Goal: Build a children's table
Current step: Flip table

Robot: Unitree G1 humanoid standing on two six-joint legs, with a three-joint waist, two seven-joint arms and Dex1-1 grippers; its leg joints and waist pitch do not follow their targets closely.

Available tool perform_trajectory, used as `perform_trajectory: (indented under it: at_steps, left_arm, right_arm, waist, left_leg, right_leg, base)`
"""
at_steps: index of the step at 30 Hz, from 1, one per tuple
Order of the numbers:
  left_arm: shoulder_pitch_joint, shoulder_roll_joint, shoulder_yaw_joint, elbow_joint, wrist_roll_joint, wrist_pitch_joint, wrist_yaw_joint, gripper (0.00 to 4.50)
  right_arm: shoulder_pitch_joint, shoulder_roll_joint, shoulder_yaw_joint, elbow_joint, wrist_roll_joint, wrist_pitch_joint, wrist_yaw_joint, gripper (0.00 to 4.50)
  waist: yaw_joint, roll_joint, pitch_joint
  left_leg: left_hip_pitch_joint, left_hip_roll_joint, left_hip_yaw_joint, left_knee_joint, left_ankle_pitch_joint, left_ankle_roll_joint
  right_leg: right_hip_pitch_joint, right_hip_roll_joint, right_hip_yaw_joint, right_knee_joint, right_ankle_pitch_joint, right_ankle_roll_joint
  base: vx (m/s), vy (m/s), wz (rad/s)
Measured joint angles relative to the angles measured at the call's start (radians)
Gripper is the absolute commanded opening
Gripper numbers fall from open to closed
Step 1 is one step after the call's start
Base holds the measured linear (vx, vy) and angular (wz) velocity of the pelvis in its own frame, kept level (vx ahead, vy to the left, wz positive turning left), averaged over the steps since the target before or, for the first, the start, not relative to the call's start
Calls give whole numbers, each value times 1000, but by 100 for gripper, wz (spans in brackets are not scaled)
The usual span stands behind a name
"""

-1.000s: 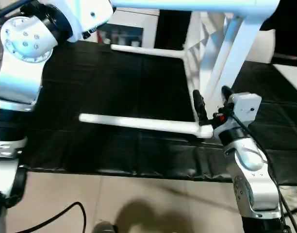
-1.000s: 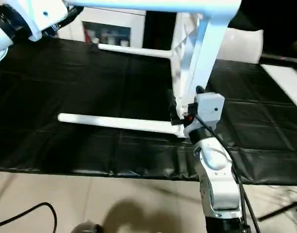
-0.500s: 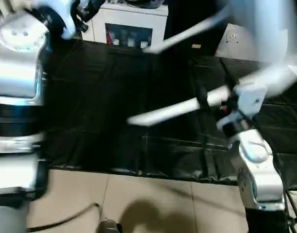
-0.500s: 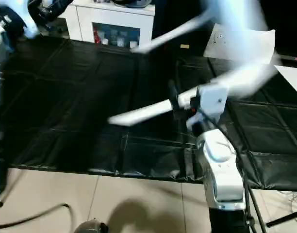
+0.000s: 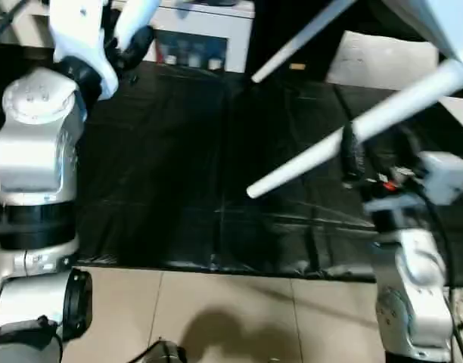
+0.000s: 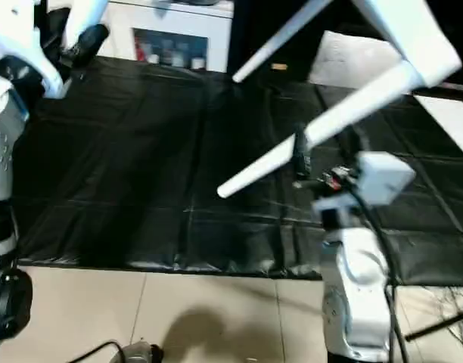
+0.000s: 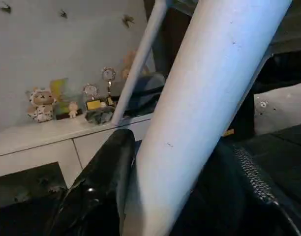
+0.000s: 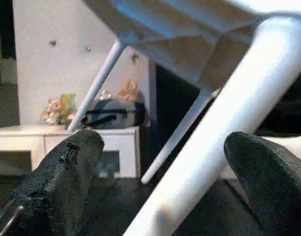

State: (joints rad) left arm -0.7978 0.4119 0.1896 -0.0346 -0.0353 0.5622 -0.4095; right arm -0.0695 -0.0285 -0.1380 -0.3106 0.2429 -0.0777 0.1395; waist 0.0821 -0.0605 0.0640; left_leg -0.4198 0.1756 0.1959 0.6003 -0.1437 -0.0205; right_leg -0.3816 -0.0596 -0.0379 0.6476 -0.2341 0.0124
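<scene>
Going left to right: your left gripper (image 5: 129, 49) is up over the far left corner of the counter (image 5: 163, 189), and its jaws are clamped around a white table leg (image 7: 199, 113) that fills the gap between the black fingers (image 7: 99, 187). The black-covered counter stretches bare from that corner across its middle to the near edge, so there's plenty of room down there.

The children's table (image 6: 413, 38) is up in the air over the right half of the counter, tilted, tabletop toward the upper right. Two more legs slant down and left from it: the far leg (image 5: 303, 38) ends over the far edge, and the near leg (image 5: 352, 132) runs its long axis from the upper right down toward mid-counter, with its free tip hanging clear above the surface.

Your right gripper (image 8: 160, 191) sits at the near leg with jaws spread wide, one finger on each side, not squeezing it.
</scene>
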Motion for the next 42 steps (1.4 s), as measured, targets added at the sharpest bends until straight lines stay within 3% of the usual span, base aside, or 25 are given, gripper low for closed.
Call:
perform_trajectory:
  at_steps: [4, 9, 14, 18, 22, 25, 32, 39, 42]
  left_arm:
    - [25, 9, 5, -34, -1, 13, 3, 205]
    - [75, 25, 27, -79, -10, 21, 10, 200]
    - [121, 36, 32, -116, -13, 14, 0, 197]
    - [162, 36, 34, -142, -25, 6, 0, 190]
    - [213, 38, 56, -166, -34, 6, 0, 185]
    - [262, 38, 72, -191, -35, 9, 2, 180]
    - [473, 17, 88, -266, -38, 17, 26, 167]
    - [577, 2, 86, -213, -30, 0, 35, 157]
    - [591, -4, 86, -208, -31, -33, 41, 156]
  right_arm:
    - [-8, 7, -12, 7, 22, -2, -4, 450]
    - [-120, -19, -54, 127, 70, 90, -25, 450]
    - [-220, -33, -91, 228, 124, 120, -17, 450]
    - [-292, -71, -88, 318, 195, 166, 95, 450]
    - [-304, -150, -53, 377, 201, 200, 264, 450]
    - [-305, -155, -47, 383, 223, 208, 321, 450]
    - [-307, -175, -10, 370, 217, 218, 374, 450]
    - [-310, -176, 26, 369, 187, 205, 386, 450]
    - [-310, -172, 27, 370, 179, 204, 383, 450]
  waist:
    - [-6, 0, 0]
    - [-24, 0, 0]
    - [-23, -1, 0]
    - [-22, -2, -1]
    - [-21, -6, 0]
    - [-22, -10, -1]
    - [-23, -19, -3]
    - [-3, -36, -7]
    - [1, -38, -8]
  left_leg:
    - [0, 0, 0, 1, 0, 0]
    - [0, 0, 0, 2, 0, 0]
    - [-1, 0, 0, 1, 0, 0]
    - [-1, 0, 0, 1, 0, 0]
    - [-1, 0, 0, 2, 0, 1]
    - [-1, 1, 0, 2, 0, 1]
    - [0, 1, 0, 2, 0, 0]
    - [0, 2, 0, 4, 0, 0]
    - [1, 1, 1, 4, 0, 0]
  right_leg:
    - [0, 0, 0, 0, 1, 1]
    - [0, 0, 1, 0, 2, 1]
    - [0, 0, 0, -1, 2, 2]
    - [1, 0, 0, -1, 2, 1]
    - [1, 0, 0, -1, 2, 1]
    - [1, 0, 0, -1, 2, 1]
    - [2, 0, 0, -1, 2, 1]
    - [1, 0, -1, -3, 2, 2]
    - [1, 0, -1, -6, 3, 3]
  base:
    - [0, 0, 0]
    - [0, 0, 0]
    - [0, 0, 0]
    - [0, 0, 0]
    - [0, 0, 0]
    - [0, 0, 0]
    - [0, 0, 0]
    - [0, 0, 0]
    - [0, 0, 0]
